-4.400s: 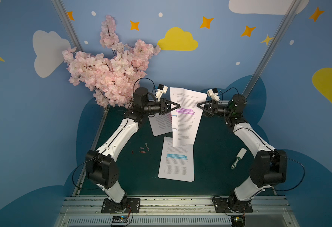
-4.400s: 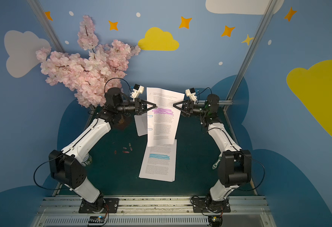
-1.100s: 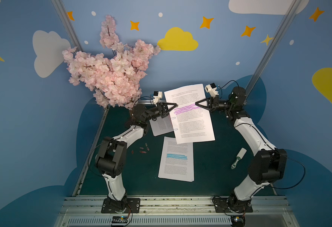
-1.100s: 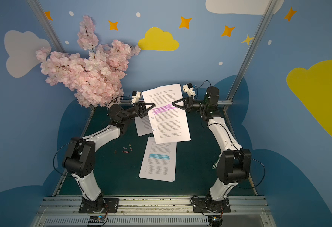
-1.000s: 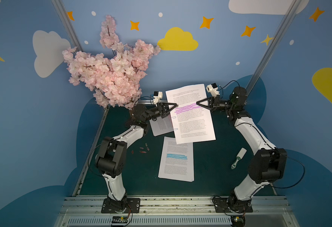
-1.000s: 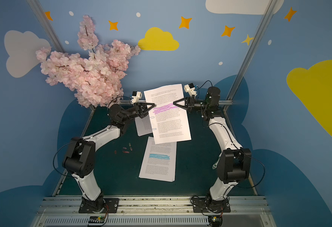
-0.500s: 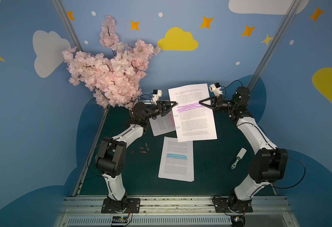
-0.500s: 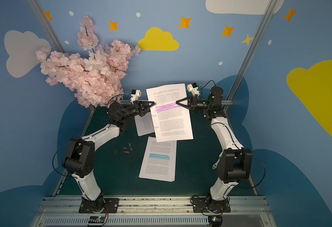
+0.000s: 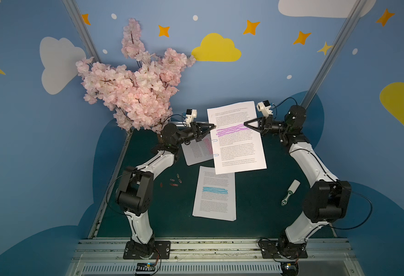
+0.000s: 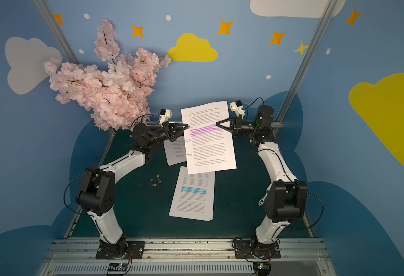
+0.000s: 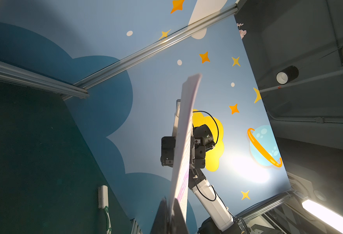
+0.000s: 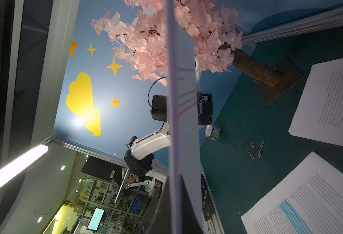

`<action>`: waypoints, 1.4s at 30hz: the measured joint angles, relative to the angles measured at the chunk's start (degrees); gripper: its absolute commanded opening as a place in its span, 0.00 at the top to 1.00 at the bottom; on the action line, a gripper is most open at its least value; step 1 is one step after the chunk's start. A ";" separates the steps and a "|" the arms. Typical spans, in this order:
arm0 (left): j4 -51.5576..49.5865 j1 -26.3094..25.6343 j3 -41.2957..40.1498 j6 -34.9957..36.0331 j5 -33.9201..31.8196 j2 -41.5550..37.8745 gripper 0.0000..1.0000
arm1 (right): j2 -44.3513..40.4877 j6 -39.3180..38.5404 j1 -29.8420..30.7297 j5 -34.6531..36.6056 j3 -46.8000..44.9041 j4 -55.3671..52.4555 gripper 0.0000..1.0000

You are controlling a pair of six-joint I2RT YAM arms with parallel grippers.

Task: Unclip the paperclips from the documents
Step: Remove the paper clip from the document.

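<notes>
Nearest on the bench [image 9: 255,191]: blue-band stack [image 9: 214,193] lies flat, no clips visible on it from here. Left of it, loose paperclips [image 9: 173,180] in a small scatter, so part of the job looks done. Further back, pink-band stack [image 9: 197,150] lies flat, partly under the left arm. Can't tell if it carries clips.

Above that, purple-band stack [image 9: 238,138] is held in the air between both arms. Right tool [image 9: 245,123] is clamped fully on its right edge at the highlight band. Left tool [image 9: 213,126] is closed tight on the left edge at about the same height. Too small to tell whether a clip sits between the pads. Two blue paperclips [image 9: 214,140] show on that left edge just below the left tool, one under the other. Blossom tree [image 9: 136,88] is behind.

Step in hand, my read: strip clips off the left edge.
- Right tool is the anchor, don't loosen it.
- Left tool pulls straight outward in the plane of the paper, no twist, or sheets tear or slip.
- If the pinch has paper only: open, drop to the upper blue clip, pinch the wire loop outside the edge.
</notes>
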 measured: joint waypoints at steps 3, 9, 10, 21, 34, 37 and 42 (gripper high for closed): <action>-0.22 0.04 0.00 0.02 0.11 0.00 0.97 | 0.00 -0.55 -0.09 -0.02 -0.02 -0.39 1.00; -0.70 0.11 -0.02 0.42 0.70 0.00 0.97 | 0.00 -1.29 -0.48 -0.02 -0.55 -1.27 1.00; -0.87 0.11 -0.07 0.66 0.81 0.00 0.97 | 0.00 -1.44 -0.55 0.00 -0.70 -1.33 1.00; -8.98 -0.07 -1.40 7.28 2.21 -2.43 0.97 | -0.50 -2.25 -1.16 0.00 -3.04 -2.60 1.00; -14.21 -0.52 -1.66 12.13 3.08 -3.45 0.97 | -2.12 -2.45 -1.62 0.70 -4.48 -3.26 1.00; -14.91 -0.66 -2.03 12.74 3.08 -3.69 0.97 | -2.14 -2.49 -1.92 0.90 -4.87 -3.67 1.00; -15.45 -0.72 -2.93 13.18 3.06 -3.98 0.96 | -2.27 -2.51 -2.51 1.14 -4.87 -3.80 1.00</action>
